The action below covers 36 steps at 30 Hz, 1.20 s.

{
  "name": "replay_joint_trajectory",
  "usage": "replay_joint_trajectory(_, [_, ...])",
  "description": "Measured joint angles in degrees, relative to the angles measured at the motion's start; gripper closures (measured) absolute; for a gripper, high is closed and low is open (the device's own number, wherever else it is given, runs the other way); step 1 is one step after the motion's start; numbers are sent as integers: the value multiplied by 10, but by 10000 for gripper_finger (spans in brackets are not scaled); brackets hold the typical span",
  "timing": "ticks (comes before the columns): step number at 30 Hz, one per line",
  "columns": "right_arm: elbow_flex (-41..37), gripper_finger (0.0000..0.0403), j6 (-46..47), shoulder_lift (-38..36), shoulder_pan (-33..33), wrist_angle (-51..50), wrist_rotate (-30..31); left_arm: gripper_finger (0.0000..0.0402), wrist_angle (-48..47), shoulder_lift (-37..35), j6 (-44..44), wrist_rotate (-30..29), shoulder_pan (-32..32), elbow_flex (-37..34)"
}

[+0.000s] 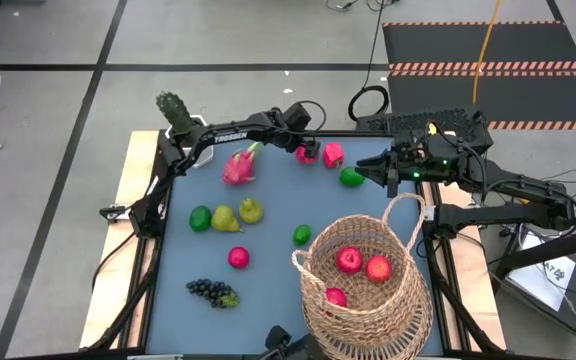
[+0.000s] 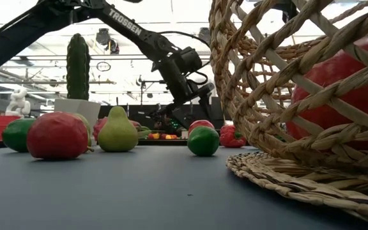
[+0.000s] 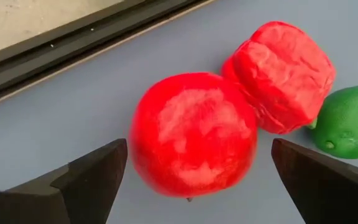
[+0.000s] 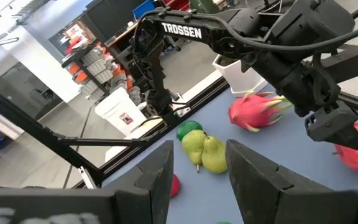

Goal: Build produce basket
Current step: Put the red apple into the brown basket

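Above a blue table, the left gripper (image 1: 306, 153) hangs at the upper centre of the high view, its jaws spread wide around a red apple (image 3: 193, 133) and closed on nothing. In the left wrist view the apple fills the gap between the two dark fingers (image 3: 92, 177), which stand clear of it on either side. A second, lumpier red fruit (image 3: 279, 74) touches it, with a green lime (image 3: 350, 121) just beyond.

The basket (image 1: 363, 310) sits at the lower right of the high view with three red fruits (image 1: 349, 260) already inside. The rest of the produce lies loose across the table: a pink dragon fruit (image 1: 239, 165), two pears (image 1: 238, 214), limes and a dark grape bunch (image 1: 213, 292).

The step in hand looks to be picking up the apple. A clean lift likely means lowering until the fingers straddle its widest part, then closing squarely, so the neighbouring fruit is not nudged or pinched along with it.

The right gripper (image 1: 378, 172) waits at the table's upper right, partly open and empty. The basket's base is cut off by the frame's lower edge, and the low view shows only a slice of its weave, so any fruit deeper inside cannot be counted
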Motion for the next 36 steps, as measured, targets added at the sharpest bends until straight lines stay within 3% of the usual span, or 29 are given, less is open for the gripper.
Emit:
replay_joint_trajectory(24, [0, 264, 0, 0, 0, -2, 0, 3, 19, 26, 7, -8, 8, 1])
replay_joint_trajectory(32, [0, 264, -1, 0, 0, -2, 0, 52, 22, 26, 16, -10, 8, 1])
replay_joint_trajectory(36, [0, 264, -8, -2, 0, -2, -1, 54, 22, 26, 15, -9, 8, 1])
